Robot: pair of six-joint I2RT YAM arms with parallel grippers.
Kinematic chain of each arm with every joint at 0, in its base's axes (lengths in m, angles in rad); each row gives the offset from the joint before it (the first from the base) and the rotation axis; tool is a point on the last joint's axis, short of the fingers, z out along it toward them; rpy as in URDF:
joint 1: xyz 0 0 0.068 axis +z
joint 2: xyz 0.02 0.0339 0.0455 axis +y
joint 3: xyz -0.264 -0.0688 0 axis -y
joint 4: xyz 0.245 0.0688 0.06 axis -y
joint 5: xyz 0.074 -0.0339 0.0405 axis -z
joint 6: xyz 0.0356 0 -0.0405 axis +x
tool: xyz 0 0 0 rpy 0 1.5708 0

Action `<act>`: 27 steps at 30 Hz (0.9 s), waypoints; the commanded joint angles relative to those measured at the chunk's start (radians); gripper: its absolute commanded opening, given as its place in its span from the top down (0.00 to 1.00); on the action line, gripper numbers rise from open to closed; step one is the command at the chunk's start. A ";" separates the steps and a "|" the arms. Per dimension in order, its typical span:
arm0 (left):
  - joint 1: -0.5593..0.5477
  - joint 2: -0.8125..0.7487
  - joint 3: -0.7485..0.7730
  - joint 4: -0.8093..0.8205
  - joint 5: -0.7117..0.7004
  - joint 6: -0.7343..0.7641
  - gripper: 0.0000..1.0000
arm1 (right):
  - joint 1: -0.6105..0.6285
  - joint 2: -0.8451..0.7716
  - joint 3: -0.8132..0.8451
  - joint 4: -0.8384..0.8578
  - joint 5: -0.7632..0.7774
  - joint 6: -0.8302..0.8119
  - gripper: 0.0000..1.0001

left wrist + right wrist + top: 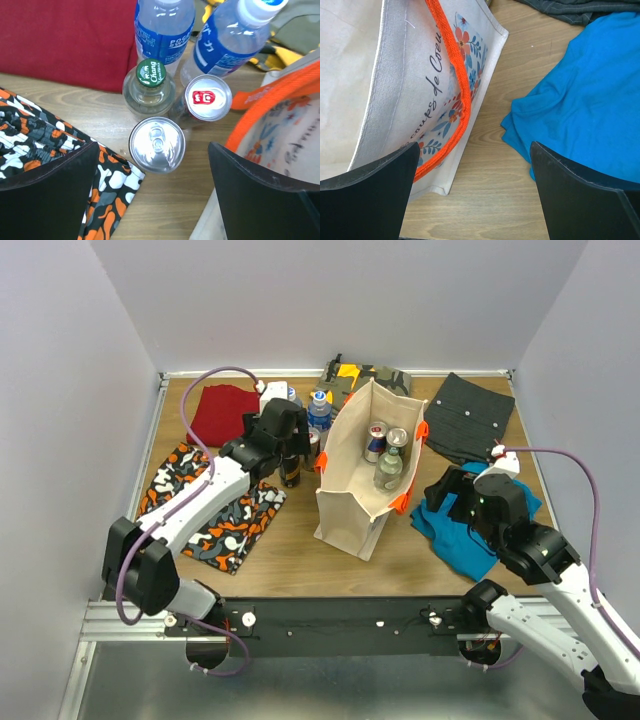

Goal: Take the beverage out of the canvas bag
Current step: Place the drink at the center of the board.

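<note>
Wooden table (300, 560) between pale walls carries the canvas bag (345, 505), upright at the centre with its mouth open. Three drinks stand inside: a blue can (376, 440), a silver-topped can (398, 437) and a clear bottle (389, 470). Just left of the bag stands a cluster of drinks already out, apparently gathered there to keep the bag's mouth reachable. The left gripper (152, 147) hovers over this cluster with its jaws spread wide. A black can (157, 144) stands free between them, touching neither, beside a Chang bottle (150, 85). The right gripper (475, 145) is likewise released, holding nothing. It hangs beside the bag's orange handle (455, 90), near a blue shirt (580, 100), probably placed to steady the bag.
</note>
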 commanded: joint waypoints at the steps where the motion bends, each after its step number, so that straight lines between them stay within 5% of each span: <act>1: 0.003 -0.063 0.066 -0.044 0.064 0.016 0.01 | -0.006 -0.016 -0.024 0.039 -0.006 -0.010 0.00; 15: -0.027 -0.220 0.147 -0.050 0.375 0.065 0.01 | -0.004 -0.069 0.015 0.192 -0.132 -0.008 0.00; 20: -0.107 -0.178 0.215 -0.109 0.324 0.105 0.01 | -0.004 0.044 0.005 0.227 -0.250 0.034 0.01; 24: -0.161 -0.160 0.227 -0.107 0.308 0.101 0.01 | -0.004 0.056 -0.031 0.293 -0.338 0.077 0.16; 27: -0.184 -0.143 0.241 -0.109 0.294 0.102 0.01 | -0.004 0.046 -0.048 0.307 -0.333 0.099 0.37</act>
